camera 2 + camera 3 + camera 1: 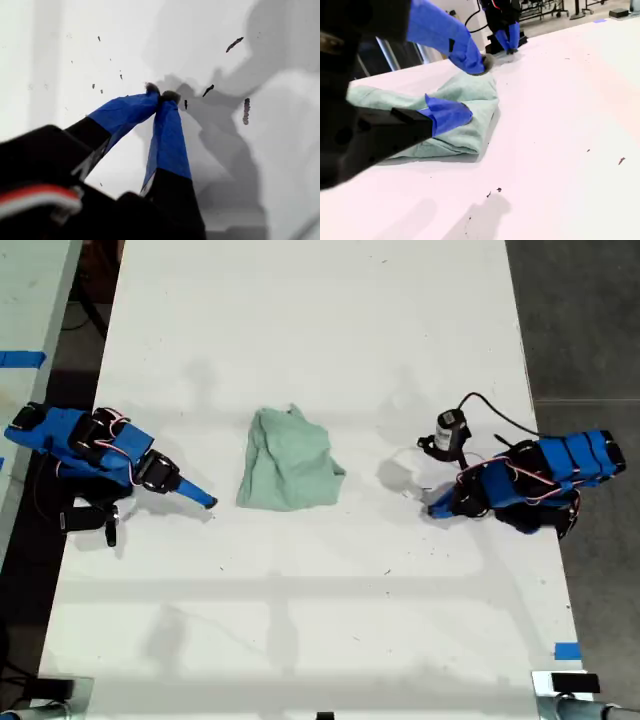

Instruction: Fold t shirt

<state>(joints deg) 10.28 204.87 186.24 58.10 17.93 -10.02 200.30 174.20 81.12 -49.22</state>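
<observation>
The pale mint-green, wrinkled cloth t shirt (290, 462) lay mid-worktop, soft and light, best pinched at a loose edge; my first hand (161, 95) sat closed and empty, my second hand (465, 89) parted.

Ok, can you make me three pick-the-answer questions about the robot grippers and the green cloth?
1. Where is the pale mint-green cloth t shirt? A mid-way along the white table B hanging off the edge C held in the air
2. What colour is the tape on the fingers? A red B blue C yellow
3. My first gripper is: A wide open B shut on cloth C shut, empty

1 A: the exterior view shows it there. 2 B: the wrist views show blue. 3 C: the tips meet, nothing between.
</observation>
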